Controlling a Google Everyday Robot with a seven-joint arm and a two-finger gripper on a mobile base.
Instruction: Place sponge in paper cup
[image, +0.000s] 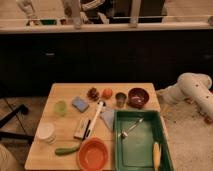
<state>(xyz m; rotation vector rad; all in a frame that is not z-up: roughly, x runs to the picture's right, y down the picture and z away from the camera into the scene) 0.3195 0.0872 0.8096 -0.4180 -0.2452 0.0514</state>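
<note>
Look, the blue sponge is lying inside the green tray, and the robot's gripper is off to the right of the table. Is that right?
Not quite. The sponge is not in the green tray. The camera view shows it lying flat on the wooden table, between the light green cup and the pinecone. The gripper is indeed off to the right of the table.

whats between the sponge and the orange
A pine cone, in the camera view. The gripper is in view at the end of the arm, right of the table.
</note>
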